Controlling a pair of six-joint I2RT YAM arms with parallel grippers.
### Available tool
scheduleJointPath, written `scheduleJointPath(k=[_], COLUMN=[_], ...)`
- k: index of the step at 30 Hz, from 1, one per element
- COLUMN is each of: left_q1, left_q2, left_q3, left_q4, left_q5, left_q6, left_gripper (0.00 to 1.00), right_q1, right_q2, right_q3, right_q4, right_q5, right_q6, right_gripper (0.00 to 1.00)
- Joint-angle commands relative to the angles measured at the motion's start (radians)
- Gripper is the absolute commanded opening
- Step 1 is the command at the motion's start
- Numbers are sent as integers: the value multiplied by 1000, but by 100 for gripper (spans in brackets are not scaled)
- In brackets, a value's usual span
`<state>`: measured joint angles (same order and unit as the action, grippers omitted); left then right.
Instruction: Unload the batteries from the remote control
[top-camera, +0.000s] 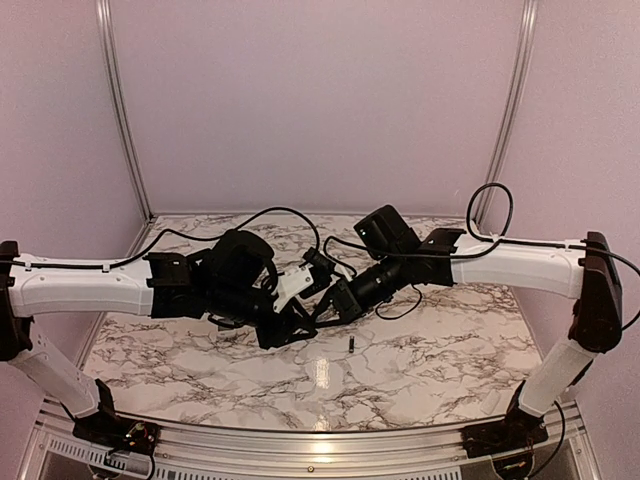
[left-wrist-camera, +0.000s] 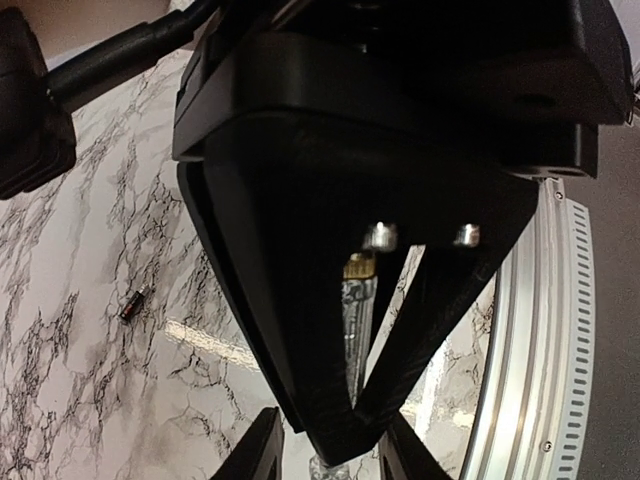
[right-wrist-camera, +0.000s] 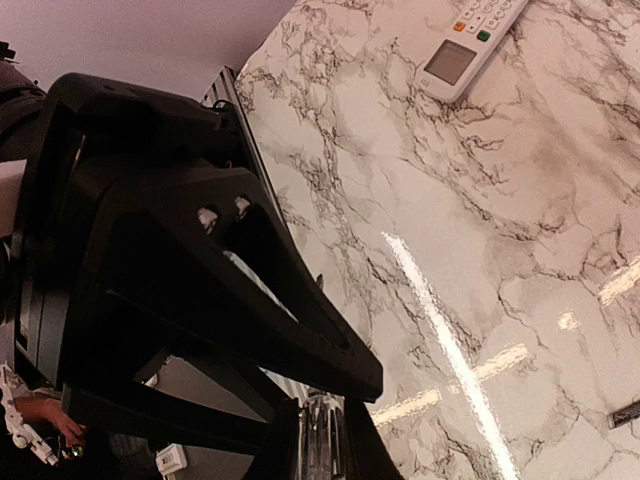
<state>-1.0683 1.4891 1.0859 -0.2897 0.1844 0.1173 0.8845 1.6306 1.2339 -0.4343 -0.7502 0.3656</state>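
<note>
Nearest, one battery (top-camera: 352, 344) lies loose on the marble table (top-camera: 200, 370), out of its housing; the second was not located. Behind it the left gripper (left-wrist-camera: 335, 462) and right gripper (right-wrist-camera: 320, 445) converge mid-table, clear of the remote. The left is still parted and closing; the right is closed. Beyond, the remote control (right-wrist-camera: 467, 48) shows its button face; its battery bay is hidden and its contents unverified.

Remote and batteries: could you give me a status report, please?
Left fingers partly open and closing, right fingers closed, nothing seen held. Remote face-up on table. One battery loose on table, nothing over it.
</note>
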Motion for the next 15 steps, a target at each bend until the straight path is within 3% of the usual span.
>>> scheduleJointPath(k=[1,7,12,15], left_q1=[-10,-19,-21,-22], left_q2=[21,16,3,1], left_q3=[37,36,29,29], left_q4=[-25,-45,-60,-62], left_q5=[-18,-61,-104,-121], left_q6=[22,32,50,57], left_gripper=[31,27,33,29], right_q1=[16,16,16,16], right_q2=[3,3,-2,-5], right_q3=[42,41,40,35], right_q4=[21,21,26,38], right_q5=[-28,-35,-49,-67], right_q6=[9,10,12,22], right_gripper=[0,0,0,0])
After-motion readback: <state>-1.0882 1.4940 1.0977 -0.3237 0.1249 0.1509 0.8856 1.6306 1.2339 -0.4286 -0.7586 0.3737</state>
